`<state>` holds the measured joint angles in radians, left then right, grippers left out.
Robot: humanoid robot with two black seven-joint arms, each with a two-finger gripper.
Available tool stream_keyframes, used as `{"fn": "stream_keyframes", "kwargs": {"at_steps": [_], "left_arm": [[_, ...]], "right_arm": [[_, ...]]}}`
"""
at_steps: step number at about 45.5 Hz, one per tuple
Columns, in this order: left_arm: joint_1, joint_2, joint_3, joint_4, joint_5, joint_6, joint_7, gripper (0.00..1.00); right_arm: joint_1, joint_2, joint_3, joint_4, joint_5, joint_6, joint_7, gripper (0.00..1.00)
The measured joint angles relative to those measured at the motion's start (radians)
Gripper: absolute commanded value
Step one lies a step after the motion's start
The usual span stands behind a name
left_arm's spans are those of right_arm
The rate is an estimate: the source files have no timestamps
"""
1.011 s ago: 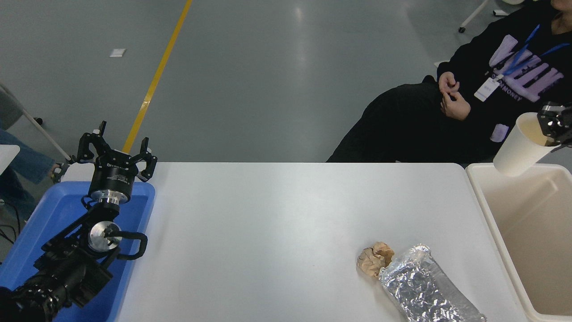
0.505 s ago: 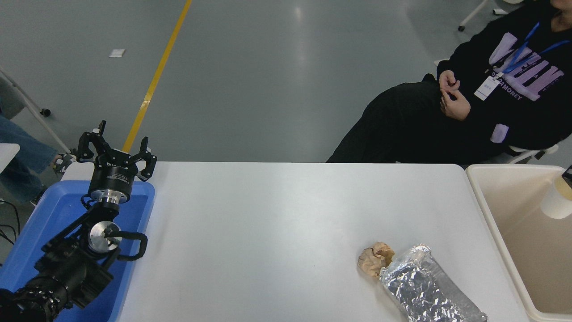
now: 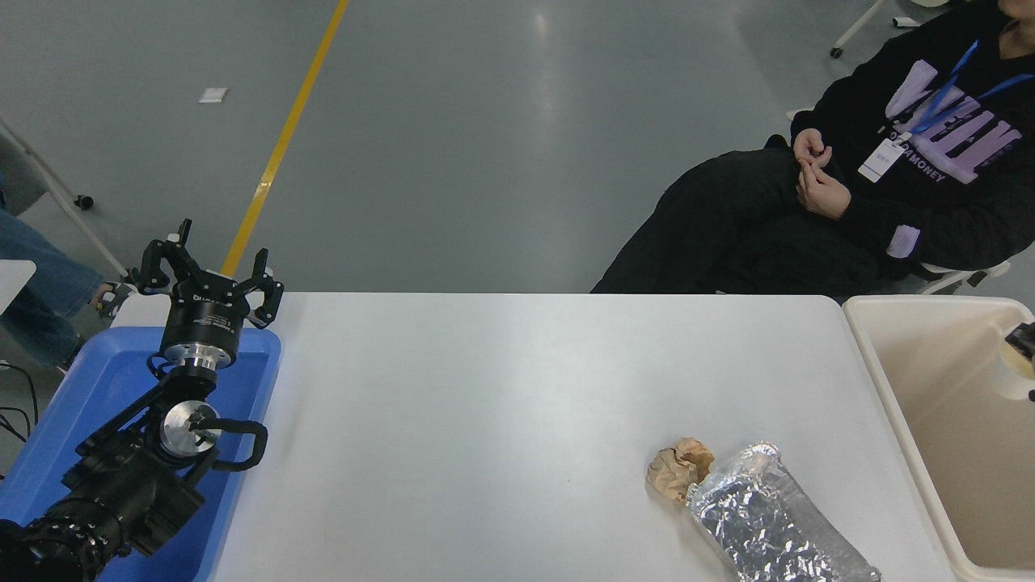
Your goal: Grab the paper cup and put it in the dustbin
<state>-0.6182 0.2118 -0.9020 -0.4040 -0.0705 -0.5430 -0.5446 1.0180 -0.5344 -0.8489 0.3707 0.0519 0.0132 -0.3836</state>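
The paper cup (image 3: 1015, 377) shows only as a cream sliver at the right edge, inside the top of the beige dustbin (image 3: 889, 388). My right gripper (image 3: 1025, 339) is a small black piece at the picture's right edge, right above the cup, and seems shut on it; most of both is cut off by the edge. My left gripper (image 3: 212, 263) is parked at the lower left over a blue tray, open and empty.
A crumpled brown paper ball (image 3: 679, 467) and a silver foil bag (image 3: 768, 517) lie on the white table (image 3: 501, 420) at the front right. The blue tray (image 3: 97, 388) sits at the left edge. A person in black (image 3: 825, 194) sits beyond the far right corner.
My right gripper carried the cup from above the dustbin's far rim down and to the right into the bin, now almost out of the picture. The left arm has not moved.
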Motion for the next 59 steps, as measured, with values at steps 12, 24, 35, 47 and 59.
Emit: {"fn": "stream_keyframes", "kwargs": {"at_steps": [12, 24, 35, 47, 59], "left_arm": [[0.0, 0.0, 0.0, 0.0, 0.0, 0.0, 0.0, 0.99], [0.0, 0.0, 0.0, 0.0, 0.0, 0.0, 0.0, 0.99], [0.0, 0.0, 0.0, 0.0, 0.0, 0.0, 0.0, 0.99], [0.0, 0.0, 0.0, 0.0, 0.0, 0.0, 0.0, 0.99], [0.0, 0.0, 0.0, 0.0, 0.0, 0.0, 0.0, 0.99]], "right_arm": [[-0.126, 0.061, 0.019, -0.16, -0.001, -0.01, 0.0, 0.0], [-0.175, 0.085, 0.025, -0.213, 0.001, -0.015, 0.0, 0.65], [-0.189, 0.095, 0.025, -0.223, 0.001, -0.053, 0.0, 0.74], [-0.15, 0.076, 0.023, -0.142, 0.001, -0.07, 0.0, 1.0], [0.104, -0.068, -0.027, 0.241, 0.001, -0.052, -0.002, 1.0]]}}
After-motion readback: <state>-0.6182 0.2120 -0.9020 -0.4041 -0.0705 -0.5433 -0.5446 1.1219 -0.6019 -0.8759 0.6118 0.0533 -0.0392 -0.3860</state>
